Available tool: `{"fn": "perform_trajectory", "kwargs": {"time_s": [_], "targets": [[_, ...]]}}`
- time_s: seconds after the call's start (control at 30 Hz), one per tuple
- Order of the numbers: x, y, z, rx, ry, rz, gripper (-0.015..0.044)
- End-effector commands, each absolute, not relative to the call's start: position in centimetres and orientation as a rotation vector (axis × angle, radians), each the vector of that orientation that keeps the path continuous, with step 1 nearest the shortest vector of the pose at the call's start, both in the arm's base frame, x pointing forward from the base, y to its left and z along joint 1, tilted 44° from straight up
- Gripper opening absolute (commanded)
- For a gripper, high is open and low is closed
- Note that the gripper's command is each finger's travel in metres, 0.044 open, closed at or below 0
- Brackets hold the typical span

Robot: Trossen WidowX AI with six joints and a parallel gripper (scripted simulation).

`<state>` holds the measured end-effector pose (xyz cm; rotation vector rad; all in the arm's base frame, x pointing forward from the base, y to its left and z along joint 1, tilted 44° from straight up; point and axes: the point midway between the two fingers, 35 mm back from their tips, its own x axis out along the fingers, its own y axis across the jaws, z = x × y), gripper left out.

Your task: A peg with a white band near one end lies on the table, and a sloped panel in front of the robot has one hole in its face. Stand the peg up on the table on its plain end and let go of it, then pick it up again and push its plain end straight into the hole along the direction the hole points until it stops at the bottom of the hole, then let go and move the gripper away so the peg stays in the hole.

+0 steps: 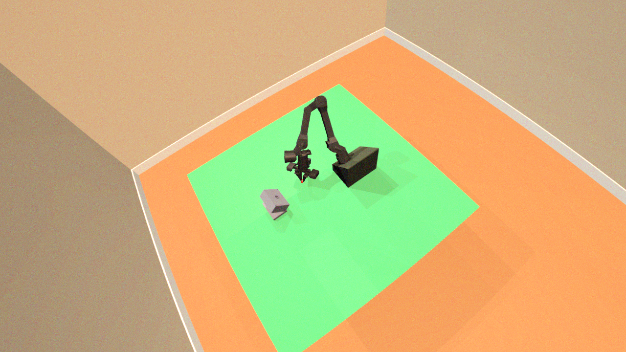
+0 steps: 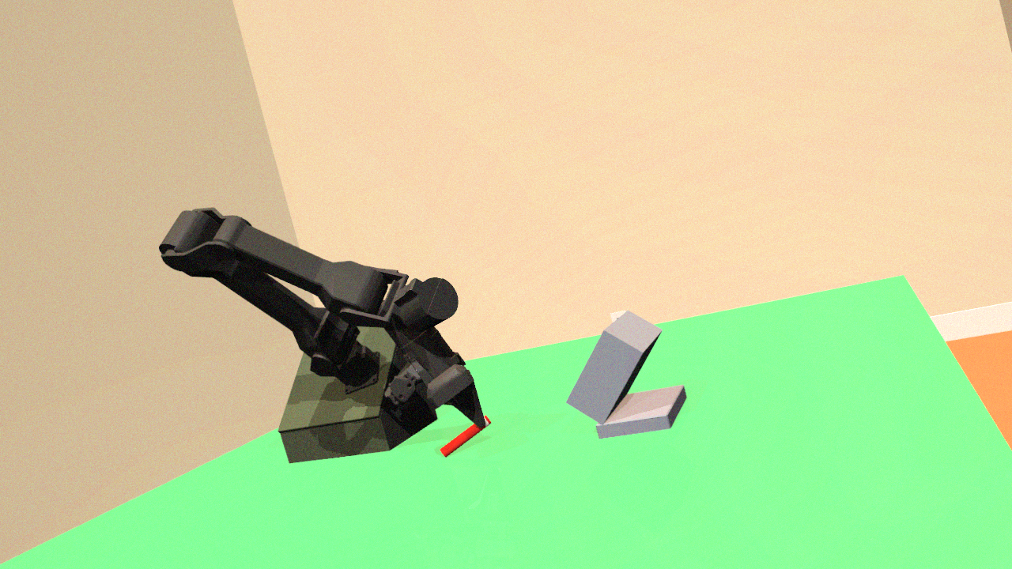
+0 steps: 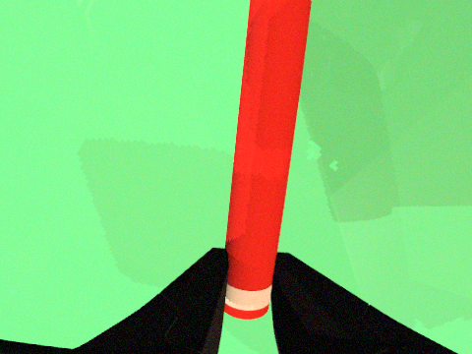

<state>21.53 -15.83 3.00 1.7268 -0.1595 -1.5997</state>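
Observation:
The red peg has a white band near one end. My gripper is shut on the peg just above the white band. In the exterior view the banded end is raised in the fingers and the plain end slopes down toward the green table, near it. In the top view only a red speck of the peg shows below the fingers. The grey sloped panel stands apart from the gripper, with its hole in the sloped face.
The arm's dark base block stands on the green table behind the gripper. The panel's flat grey foot lies beside the panel. Orange floor surrounds the table, with walls beyond.

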Motion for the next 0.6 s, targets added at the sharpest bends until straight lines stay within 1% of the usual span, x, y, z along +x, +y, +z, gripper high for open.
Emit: {"fn": "perform_trajectory", "kwargs": {"time_s": [0.0, 0.57], "targets": [[21.25, -15.67, 3.09, 1.75, -0.139, -1.57, 0.0049], [20.48, -15.43, 3.92, 1.857, -0.066, -1.435, 0.0049]]}}
